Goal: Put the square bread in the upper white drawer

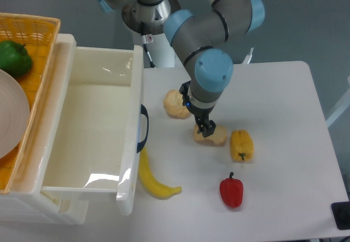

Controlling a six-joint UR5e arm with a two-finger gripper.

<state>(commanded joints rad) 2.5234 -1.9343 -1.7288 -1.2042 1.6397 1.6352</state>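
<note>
At the far left we see an orange wicker basket (46, 40), cut off by the frame edge, holding a green pepper (13, 59) and part of a pale plate (11, 116). Beside it the upper white drawer (131, 143) stands pulled open, a banana (150, 179) lying just below its handle. Toward centre, a round bun (175, 104) is partly hidden by the arm. The gripper (203, 128) is still well above the square bread (216, 138), covering much of it; we cannot tell how wide its fingers stand. Right of it lie a yellow pepper (241, 145) and, lower, a red pepper (231, 191).
</note>
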